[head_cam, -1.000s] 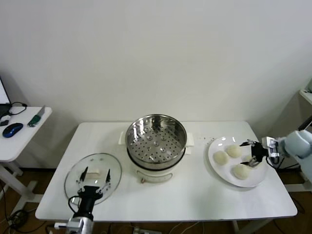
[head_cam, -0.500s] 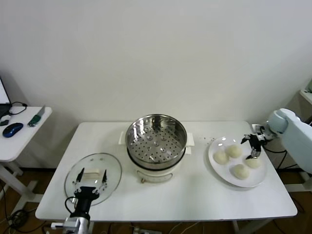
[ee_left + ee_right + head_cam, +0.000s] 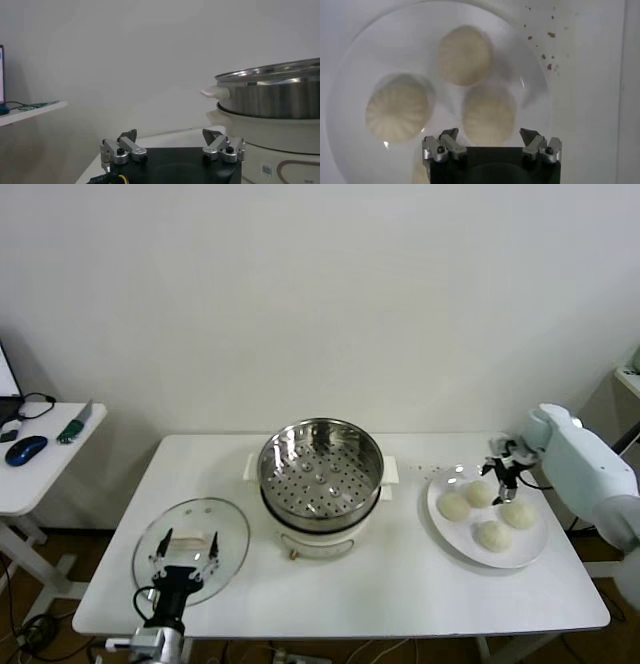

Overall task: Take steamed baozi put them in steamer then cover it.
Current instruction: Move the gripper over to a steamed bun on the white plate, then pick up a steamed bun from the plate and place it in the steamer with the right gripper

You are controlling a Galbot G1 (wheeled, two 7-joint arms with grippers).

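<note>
Baozi (image 3: 480, 493) are sitting four together on the plate (image 3: 447, 533), at about three o'clock from the steamer (image 3: 320, 472) and well apart from it; none is lying in the basket yet, so the loading has not begun. Over the last second the right gripper (image 3: 501, 467) has been swinging from the plate's right edge, across the buns, to its far side, and it is now hanging over the bun at the plate's twelve o'clock. In the right wrist view its jaws are standing apart and holding nothing, with that bun (image 3: 488, 116) lying just ahead between them and two more beyond. That shift is reading as a change of approach: the arm seems to be lining up on the bun from above, and a descent and a close would be the next step. The buns are lying close together, so a wide grasp may be nudging a neighbour. The left gripper (image 3: 188, 552) has been easing back toward the table's near edge and is now waiting over the near rim of the lid (image 3: 191, 543), which is lying flat at about eight o'clock from the steamer; its jaws are also standing apart and empty (the cover's turn comes last, once all four are inside).
</note>
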